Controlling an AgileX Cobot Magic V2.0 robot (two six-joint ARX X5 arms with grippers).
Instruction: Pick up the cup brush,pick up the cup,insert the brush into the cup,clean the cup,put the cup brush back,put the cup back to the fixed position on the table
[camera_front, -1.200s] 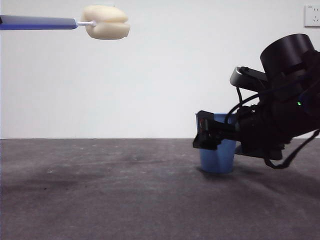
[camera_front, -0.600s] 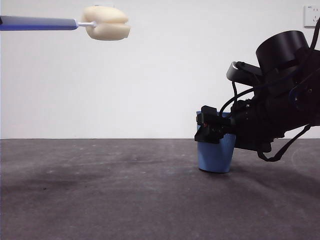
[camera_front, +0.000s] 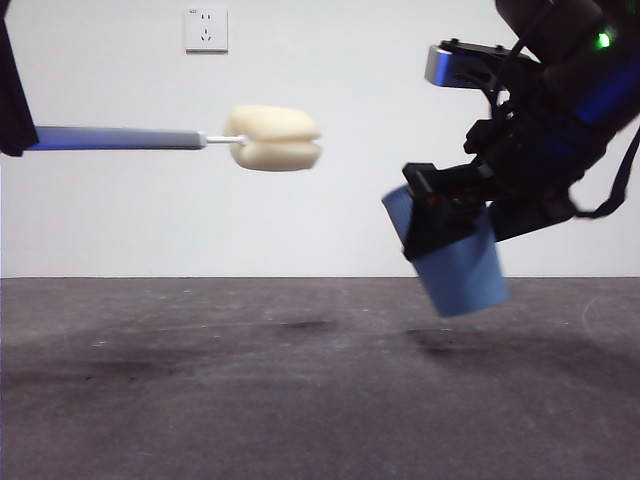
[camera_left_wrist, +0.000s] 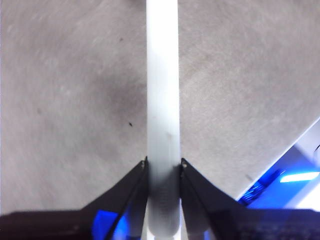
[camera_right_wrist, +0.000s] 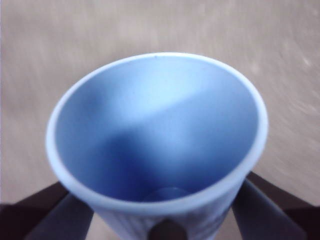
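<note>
The cup brush (camera_front: 190, 139) hangs level in the air at the left of the front view, its cream sponge head (camera_front: 273, 139) pointing toward the cup. My left gripper (camera_left_wrist: 163, 167) is shut on the brush's grey handle (camera_left_wrist: 162, 100). The blue cup (camera_front: 462, 270) is off the table (camera_front: 250, 390), tilted with its mouth toward the brush. My right gripper (camera_front: 440, 220) is shut on the cup at the right of the front view. In the right wrist view the cup's open mouth (camera_right_wrist: 157, 130) fills the picture and its inside holds nothing.
A white wall socket (camera_front: 205, 29) sits high on the back wall. The cup's shadow lies on the dark table below it.
The right gripper has lifted the cup off the table and tilted it toward the brush. The brush has come lower and further right.
</note>
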